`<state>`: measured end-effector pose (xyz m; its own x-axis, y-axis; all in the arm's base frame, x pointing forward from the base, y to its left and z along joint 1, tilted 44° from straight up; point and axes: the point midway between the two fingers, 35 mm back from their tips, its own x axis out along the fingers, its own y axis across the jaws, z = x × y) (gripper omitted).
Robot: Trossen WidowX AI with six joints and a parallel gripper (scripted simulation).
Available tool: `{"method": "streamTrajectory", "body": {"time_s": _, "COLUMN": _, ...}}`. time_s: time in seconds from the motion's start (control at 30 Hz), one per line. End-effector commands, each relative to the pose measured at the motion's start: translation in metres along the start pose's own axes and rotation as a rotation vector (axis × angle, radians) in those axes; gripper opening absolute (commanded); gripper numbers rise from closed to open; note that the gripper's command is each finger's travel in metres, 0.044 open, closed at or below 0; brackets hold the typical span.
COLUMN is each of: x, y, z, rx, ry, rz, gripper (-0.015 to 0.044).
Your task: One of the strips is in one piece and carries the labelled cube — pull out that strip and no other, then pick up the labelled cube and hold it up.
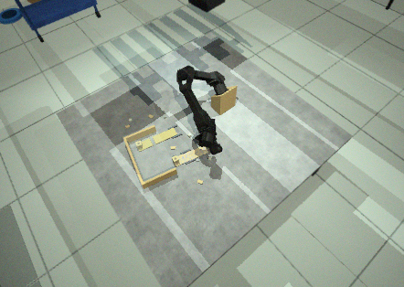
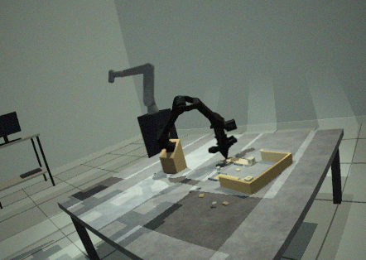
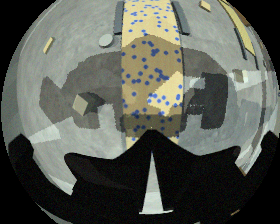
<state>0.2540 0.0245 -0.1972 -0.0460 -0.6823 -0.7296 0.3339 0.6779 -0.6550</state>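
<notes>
My gripper [image 2: 225,156] [image 3: 151,133] is shut and empty, pointing down over the outer end of the near strip. This strip [image 1: 185,157] [image 2: 239,160] [image 3: 142,55] is cream with blue dots and lies between two low grey rails. A pale cube [image 1: 175,160] [image 2: 251,160] stands at its inner end. The other strip [image 1: 165,135] [image 2: 225,177] [image 3: 240,27] is yellowish and shows a gap between its two pieces in the top view. A second pale cube [image 1: 139,144] [image 2: 248,178] is at its inner end. No label is readable on either cube.
A three-sided wooden wall [image 1: 135,164] [image 2: 271,174] surrounds the inner ends of the strips. Loose small blocks [image 1: 200,182] [image 2: 201,195] [image 3: 81,104] and a round disc [image 3: 106,40] lie around. A tan upright box [image 1: 224,101] [image 2: 175,161] stands by the arm's base.
</notes>
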Motion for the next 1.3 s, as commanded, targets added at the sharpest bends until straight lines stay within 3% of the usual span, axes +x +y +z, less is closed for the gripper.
{"method": "streamTrajectory", "body": {"time_s": 0.0, "x": 0.006, "y": -0.005, "z": -0.016, "rx": -0.009, "ry": 0.03, "rz": -0.014, "gripper": 0.0}}
{"method": "streamTrajectory", "body": {"time_s": 1.27, "x": 0.006, "y": -0.006, "z": -0.03, "rx": -0.009, "ry": 0.03, "rz": -0.014, "gripper": 0.0}}
